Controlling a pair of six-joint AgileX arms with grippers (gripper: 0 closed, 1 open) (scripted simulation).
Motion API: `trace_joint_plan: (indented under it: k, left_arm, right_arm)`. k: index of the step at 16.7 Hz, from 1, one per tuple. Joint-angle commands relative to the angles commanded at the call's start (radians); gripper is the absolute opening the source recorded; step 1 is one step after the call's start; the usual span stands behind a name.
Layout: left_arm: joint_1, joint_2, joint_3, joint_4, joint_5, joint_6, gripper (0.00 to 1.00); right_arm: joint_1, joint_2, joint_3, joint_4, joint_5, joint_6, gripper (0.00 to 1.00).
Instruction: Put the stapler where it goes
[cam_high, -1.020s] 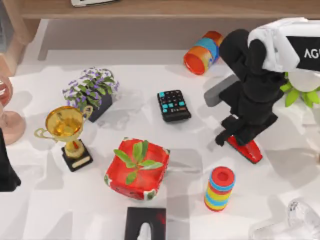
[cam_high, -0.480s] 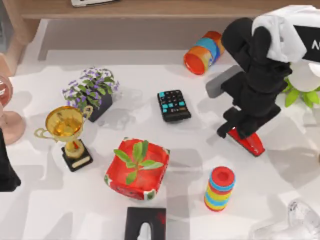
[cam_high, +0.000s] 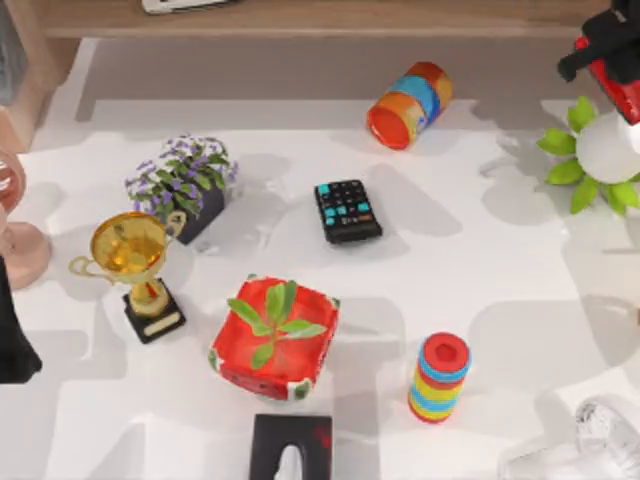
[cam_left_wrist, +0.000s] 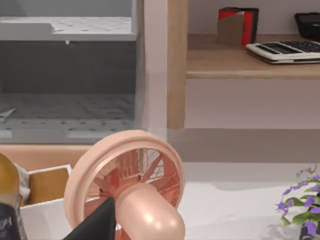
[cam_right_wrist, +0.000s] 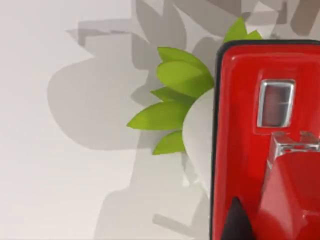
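Note:
The stapler, glossy red, hangs in the air at the table's back right corner, above a white pot with green leaves. My right gripper is shut on it, its black fingers showing at the stapler's back end. The right wrist view looks down the stapler, with the silver mark on its top and the leafy pot below. My left arm stays parked at the left edge.
On the table stand a black remote, a red square planter, a stack of coloured rings, a gold trophy and a purple flower pot. A striped cylinder lies below the wooden shelf.
My right arm has lifted the stapler off the table at the right of centre and carried it up and back to the far right corner, over the leafy pot.

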Motion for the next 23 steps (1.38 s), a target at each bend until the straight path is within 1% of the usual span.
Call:
trace_joint_plan:
  k: [3,5,8,11,14,16,23]
  left_arm:
    - [0.0,0.0,0.0,0.0,0.0,0.0,1.0]
    - [0.0,0.0,0.0,0.0,0.0,0.0,1.0]
    - [0.0,0.0,0.0,0.0,0.0,0.0,1.0]
    - [0.0,0.0,0.0,0.0,0.0,0.0,1.0]
    - [0.0,0.0,0.0,0.0,0.0,0.0,1.0]
    - [0.0,0.0,0.0,0.0,0.0,0.0,1.0]
    - [0.0,0.0,0.0,0.0,0.0,0.0,1.0]
  right_arm:
    - [-0.161,0.02,0.167,-0.078,0.043,-0.018,0.0]
    - [-0.268,0.072,0.272,-0.137,0.051,-0.03,0.0]
    - [-0.404,0.222,0.423,-0.218,0.028,-0.046,0.0]
    - [-0.496,0.42,0.552,-0.288,-0.03,-0.06,0.0]
    - [-0.543,0.589,0.644,-0.348,-0.095,-0.069,0.0]
    - [-0.554,0.655,0.677,-0.384,-0.124,-0.071,0.0]
    - [-0.553,0.681,0.688,-0.4,-0.135,-0.068,0.0]
